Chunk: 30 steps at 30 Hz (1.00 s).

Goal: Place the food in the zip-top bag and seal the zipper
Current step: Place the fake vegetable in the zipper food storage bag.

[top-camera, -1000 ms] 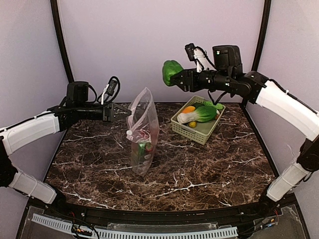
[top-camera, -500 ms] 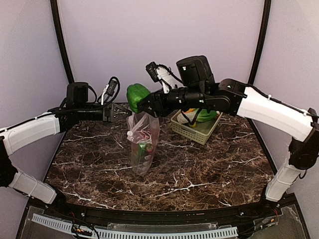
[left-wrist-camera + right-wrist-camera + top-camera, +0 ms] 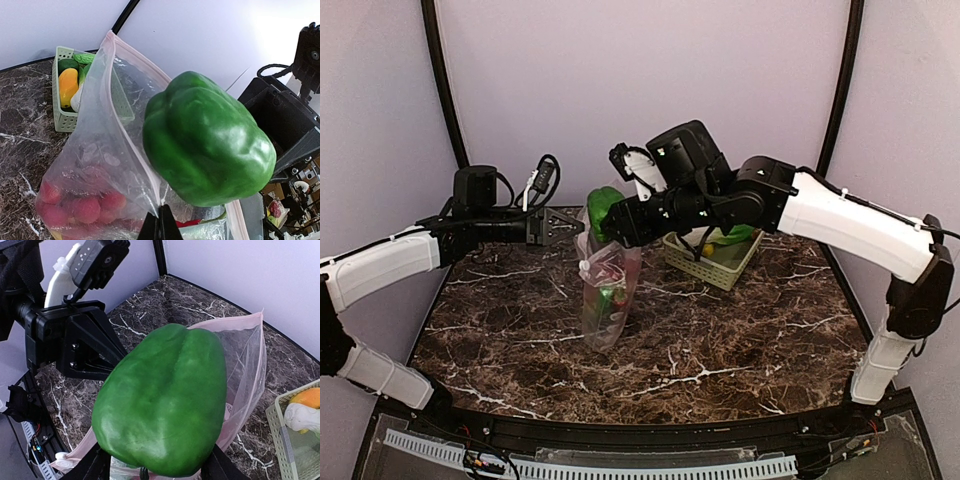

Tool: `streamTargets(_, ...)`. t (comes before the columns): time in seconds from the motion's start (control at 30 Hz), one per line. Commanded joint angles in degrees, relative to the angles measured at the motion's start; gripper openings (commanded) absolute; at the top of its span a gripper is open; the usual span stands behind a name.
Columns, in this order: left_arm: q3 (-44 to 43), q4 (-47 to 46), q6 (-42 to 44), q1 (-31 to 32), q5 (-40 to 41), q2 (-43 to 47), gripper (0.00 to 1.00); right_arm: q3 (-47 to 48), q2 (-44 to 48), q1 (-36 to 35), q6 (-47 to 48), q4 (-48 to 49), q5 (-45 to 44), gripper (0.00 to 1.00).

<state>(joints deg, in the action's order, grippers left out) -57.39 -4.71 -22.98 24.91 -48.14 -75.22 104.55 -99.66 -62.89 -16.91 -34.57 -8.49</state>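
Right gripper [image 3: 611, 220] is clamping a glossy green bell pepper [image 3: 602, 207] between its two fingers; the green bell pepper is hanging right at the open mouth of the clear, floppy zip-top bag [image 3: 608, 290], and the right wrist view is showing it filling the frame above that opening; contact with the film cannot be told.

Left gripper [image 3: 159, 226] is pinching the near rim of the zip-top bag, tips pressed together on the plastic, and is holding the mouth up and apart.

The pale pink zipper strip [image 3: 141, 56] is running unsealed along the far lip, its two sides well apart.

The zip-top bag is standing upright on the dark veined marble tabletop [image 3: 740, 345], near the pale green lattice basket [image 3: 722, 270] and to its left; a red tomato cluster [image 3: 85, 207] is lying in the bottom of the bag.

The pale green lattice basket is holding a yellow-orange piece [image 3: 67, 86], a dark green cucumber [image 3: 68, 64] and a white-stemmed bok choy [image 3: 302, 417]; the right arm is crossing in front of part of it in the top view.
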Motion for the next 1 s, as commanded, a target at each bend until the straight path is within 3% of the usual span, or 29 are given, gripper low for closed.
streamTargets(0.0,0.79,-1.82,0.39,-0.39,0.63,2.00,0.00,2.34,0.55,-0.48,-2.37,-6.23,-3.18,0.47)
streamTargets(0.27,0.88,-1.88,0.31,-0.34,0.53,1.58,0.01,6.26,-1.85,-0.45,-2.14,-11.19,-3.46,0.54)
streamTargets(0.43,0.79,-1.88,0.31,-0.38,0.32,1.24,0.01,7.52,-1.92,-0.48,-1.20,-11.37,-3.46,0.67)
streamTargets(0.6,0.79,-1.88,0.31,-0.38,0.35,1.01,0.01,8.58,-1.36,-0.42,-0.10,-11.44,-3.21,0.74)
streamTargets(0.97,0.85,-1.88,0.22,-0.38,0.15,0.56,0.01,10.48,-0.20,-0.46,2.08,-10.32,-4.52,0.73)
